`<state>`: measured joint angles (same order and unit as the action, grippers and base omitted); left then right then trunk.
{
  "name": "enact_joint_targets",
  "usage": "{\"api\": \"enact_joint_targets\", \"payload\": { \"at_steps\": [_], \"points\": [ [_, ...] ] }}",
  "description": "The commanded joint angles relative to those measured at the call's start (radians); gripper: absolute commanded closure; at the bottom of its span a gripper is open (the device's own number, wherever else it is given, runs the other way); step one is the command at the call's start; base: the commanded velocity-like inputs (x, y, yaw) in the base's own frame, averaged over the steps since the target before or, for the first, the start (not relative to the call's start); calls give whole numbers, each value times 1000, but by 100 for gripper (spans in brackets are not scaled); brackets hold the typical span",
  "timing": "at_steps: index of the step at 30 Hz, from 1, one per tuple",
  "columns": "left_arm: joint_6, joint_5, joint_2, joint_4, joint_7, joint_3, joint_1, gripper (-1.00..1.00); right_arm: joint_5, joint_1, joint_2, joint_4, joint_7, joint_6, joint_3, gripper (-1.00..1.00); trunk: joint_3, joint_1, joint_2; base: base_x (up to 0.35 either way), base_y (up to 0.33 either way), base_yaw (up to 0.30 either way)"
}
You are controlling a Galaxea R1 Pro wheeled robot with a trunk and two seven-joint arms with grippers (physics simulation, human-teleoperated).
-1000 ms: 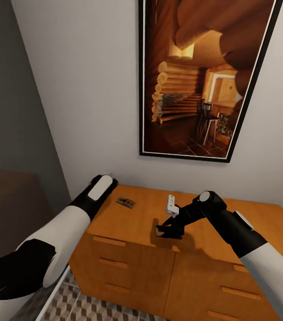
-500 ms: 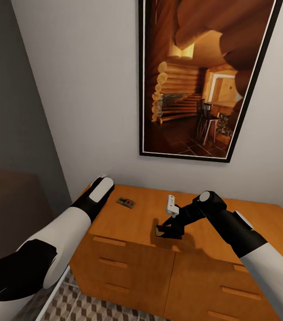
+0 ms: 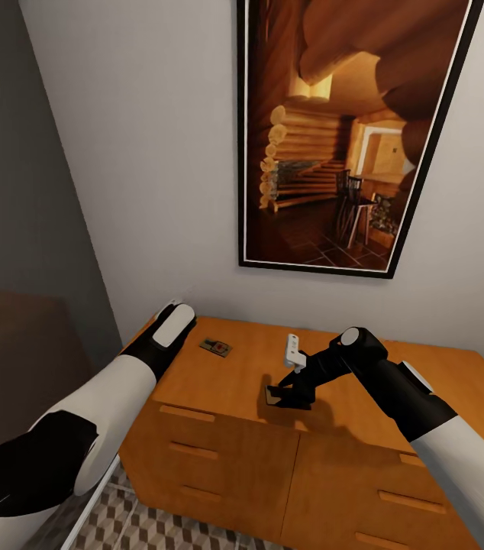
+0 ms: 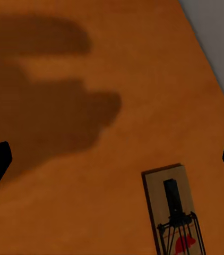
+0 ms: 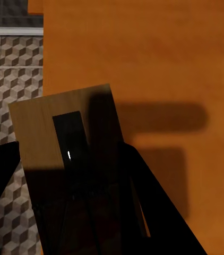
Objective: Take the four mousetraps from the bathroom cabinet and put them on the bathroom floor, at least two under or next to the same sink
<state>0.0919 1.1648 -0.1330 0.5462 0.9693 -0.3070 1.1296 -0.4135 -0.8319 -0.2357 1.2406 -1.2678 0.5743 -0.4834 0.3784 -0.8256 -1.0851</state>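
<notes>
The right gripper (image 3: 282,397) pinches a mousetrap (image 5: 64,141) above the cabinet (image 3: 234,382) edge — the left gripper (image 4: 112,159), fingers wide apart, hangs over another trap (image 4: 171,215).

**Surface and material findings**

The cabinet (image 3: 219,374) presents smooth, matt orange-brown wood. Each mousetrap (image 4: 173,215) is a pale wooden slab, matt, carrying dark wire metalwork; another mousetrap (image 5: 64,143) shows the same. The bathroom floor (image 5: 11,64) is tiled, matt. Arm casings read as glossy white and black plastic.
</notes>
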Motion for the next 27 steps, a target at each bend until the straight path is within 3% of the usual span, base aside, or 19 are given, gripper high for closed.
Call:
{"api": "enact_joint_targets", "payload": {
  "at_steps": [1, 8, 11, 15, 19, 21, 22, 23, 24, 27],
  "points": [
    [8, 1, 1, 1, 6, -4, 1, -100, -4, -1, 0, 1, -4, 9, -1, 100, 1, 0, -1, 0, 0, 0],
    [30, 2, 2, 6, 5, -4, 1, -100, -4, -1, 0, 0, -4, 9, -1, 100, 1, 0, -1, 0, 0, 0],
    [73, 2, 3, 9, 7, -4, 1, -100, -4, -1, 0, 0, -4, 9, -1, 100, 1, 0, -1, 0, 0, 0],
    [263, 2, 9, 17, 8, -3, 2, -100, -4, -1, 0, -1, -4, 9, -1, 100, 1, 0, -1, 0, 0, 0],
    [606, 1, 17, 62, 7, 0, 2, -100, -4, -1, 0, -7, -4, 9, -1, 100, 1, 0, -1, 0, 0, 0],
    [748, 0, 28, 101, 6, 0, 2, -100, -4, -1, 0, -15, -4, 9, -1, 100, 1, 0, -1, 0, 0, 0],
    [780, 0, 30, 110, 6, 0, 2, -100, -4, -1, 0, -17, -4, 9, -1, 100, 1, 0, -1, 0, 0, 0],
    [866, -4, 37, 138, 6, -5, 3, -100, -4, -1, -1, -25, -4, 9, -1, 100, 1, 0, -1, 0, 0, 0],
    [907, -8, 43, 153, 6, -27, 8, -100, -4, -1, -3, -29, -4, 9, 0, 100, 1, 0, -1, 0, 0, 0],
    [922, -9, 54, 159, 5, -104, 13, -100, -2, -1, -4, -30, -4, 10, 0, 100, 1, 0, -1, 0, 0, 0]
  ]
}}
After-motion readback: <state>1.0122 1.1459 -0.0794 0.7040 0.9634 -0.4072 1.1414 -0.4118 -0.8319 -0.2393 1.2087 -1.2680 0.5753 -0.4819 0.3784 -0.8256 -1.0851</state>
